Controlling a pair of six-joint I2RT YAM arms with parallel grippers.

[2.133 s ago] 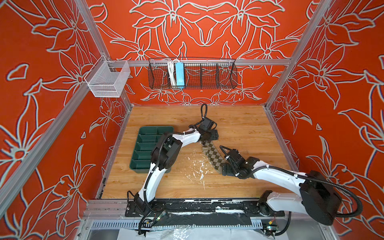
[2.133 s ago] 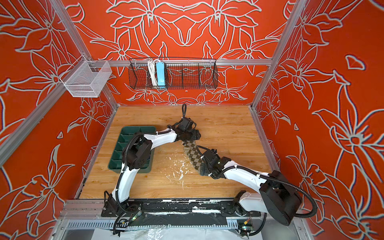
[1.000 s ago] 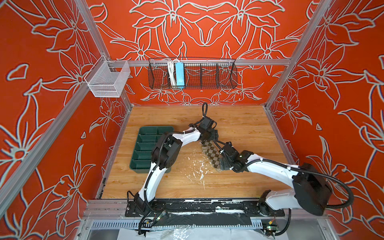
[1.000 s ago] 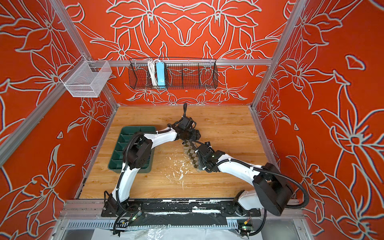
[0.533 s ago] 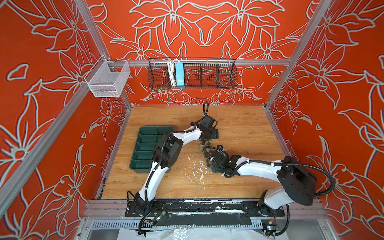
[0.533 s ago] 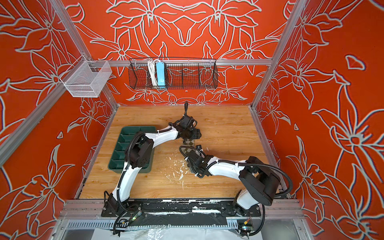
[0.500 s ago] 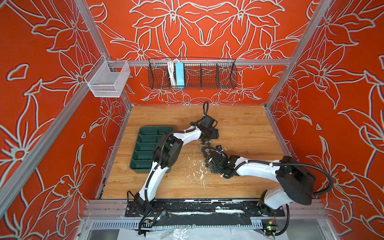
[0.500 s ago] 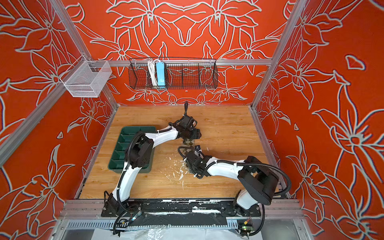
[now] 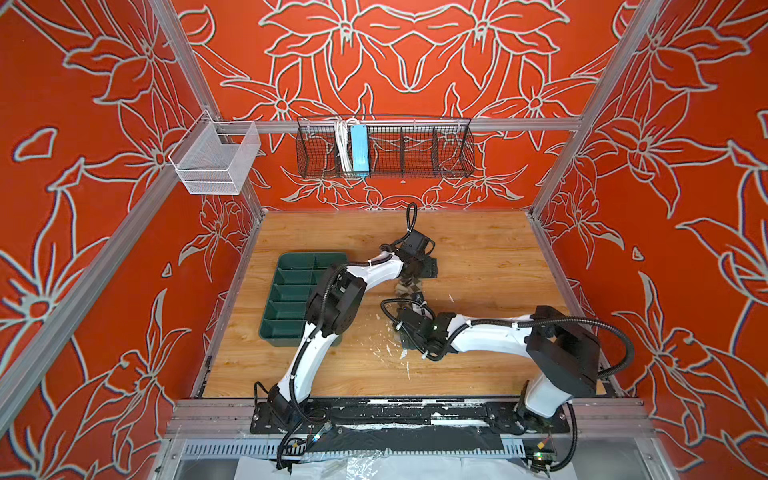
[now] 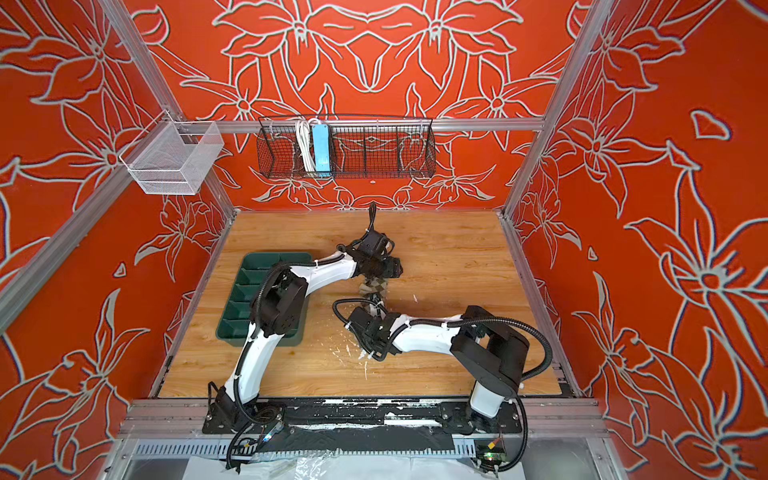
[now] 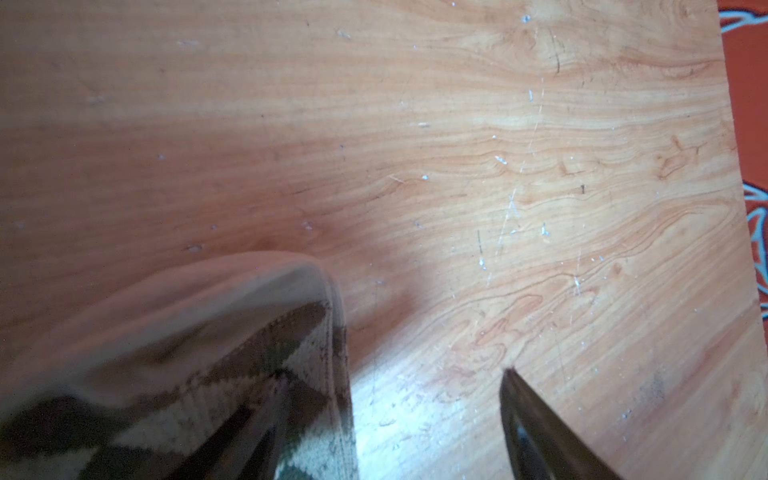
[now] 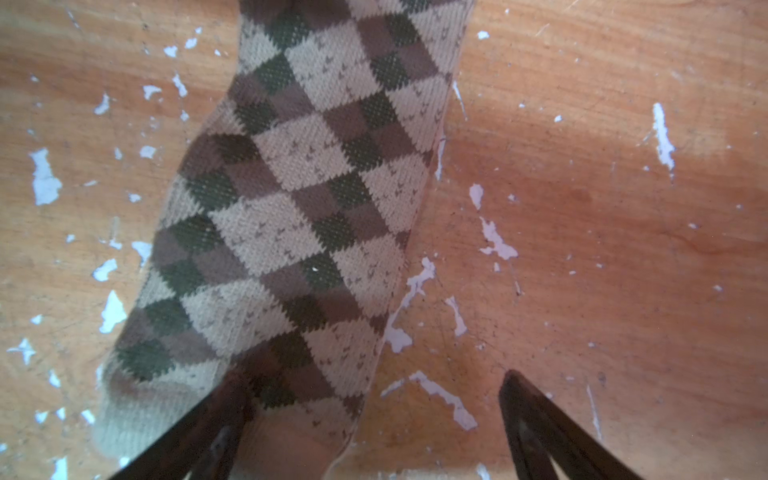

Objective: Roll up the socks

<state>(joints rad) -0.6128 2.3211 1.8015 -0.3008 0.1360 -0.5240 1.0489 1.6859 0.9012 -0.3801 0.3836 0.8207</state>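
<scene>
Nearest you, the right pincer point(image 12: 374, 378) has its jaws wide apart and grips nothing: one finger sits over the near end of the argyle sock point(image 12: 299, 199), the other over bare table point(image 12: 623, 208). The sock lies flat and unrolled mid-table, running away from you between the two arms, also visible in a top view point(image 9: 409, 286). I can't find the purple sock in any view, so plan on this one only. At the far end the left pincer point(image 11: 395, 374) is also apart. One finger is clear over bare wood, the other is lost against the sock's beige end band, and I see no clamp. Expect light, limp knit with no stiffness, so it'll bunch and skid on the smooth wood, and the white flakes there won't add grip. I'd pinch across the near end band through both layers, not mid-body, and use the far pincer to pin the other end while rolling. The green tray point(image 9: 291, 286) sits off to the left, well clear. The wire basket point(image 9: 384, 145) on the back wall is irrelevant.
</scene>
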